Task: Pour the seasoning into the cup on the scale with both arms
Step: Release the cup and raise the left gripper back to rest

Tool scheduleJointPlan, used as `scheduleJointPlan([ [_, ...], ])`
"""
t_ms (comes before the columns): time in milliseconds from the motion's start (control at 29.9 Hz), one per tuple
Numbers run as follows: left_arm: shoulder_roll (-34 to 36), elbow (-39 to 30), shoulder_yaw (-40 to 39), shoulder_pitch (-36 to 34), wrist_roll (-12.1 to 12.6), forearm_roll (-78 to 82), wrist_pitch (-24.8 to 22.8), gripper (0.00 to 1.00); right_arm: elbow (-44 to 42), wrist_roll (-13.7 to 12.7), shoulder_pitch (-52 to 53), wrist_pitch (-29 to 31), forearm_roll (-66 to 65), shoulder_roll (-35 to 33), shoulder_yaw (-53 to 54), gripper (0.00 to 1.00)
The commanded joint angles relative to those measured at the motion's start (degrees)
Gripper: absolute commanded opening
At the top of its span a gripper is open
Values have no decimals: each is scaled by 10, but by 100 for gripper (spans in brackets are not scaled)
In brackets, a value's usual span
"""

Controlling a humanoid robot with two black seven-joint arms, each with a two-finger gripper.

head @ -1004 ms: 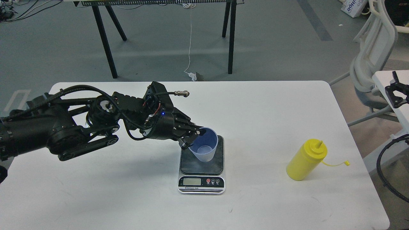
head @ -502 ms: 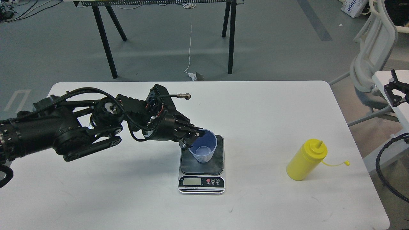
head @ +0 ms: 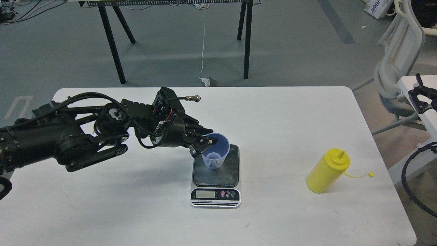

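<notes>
The left tool (head: 203,145) is letting go of the near-left rim of the cup (head: 215,151), one finger hooked inside the rim and the other outside, and the cup stands on the dark plate of the scale (head: 215,174), towards its rear left; whether its base rests fully on the plate cannot be told. The seasoning (head: 327,171) stands upright on the white bench (head: 290,119), well apart to the right of the scale, its long axis close to vertical, nozzle up, and its small cap hanging on the tether to the right. The bottle lies far across from the left tool, so the right arm is judged the nearer one to fetch it. Only a loop of cable and a black bracket at the right edge may belong to that arm; the right tool is out of sight.
</notes>
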Motion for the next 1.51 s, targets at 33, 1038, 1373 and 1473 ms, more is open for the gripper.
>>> scheduleJointPlan([
  [33, 2, 5, -3, -1, -1, -66, 2, 79, 12, -2, -10, 0, 0, -3, 0, 100],
  [1038, -24, 138, -362, 124, -50, -973, 5, 100, 325, 60, -507, 0, -66, 125, 17, 99],
  [1373, -3, 217, -442, 151, 54, -1123, -70, 100, 323, 58, -459, 0, -84, 162, -44, 99],
  [1473, -1, 222, -445, 151, 62, -1125, -78, 100, 296, 59, -430, 0, -84, 170, -47, 99],
])
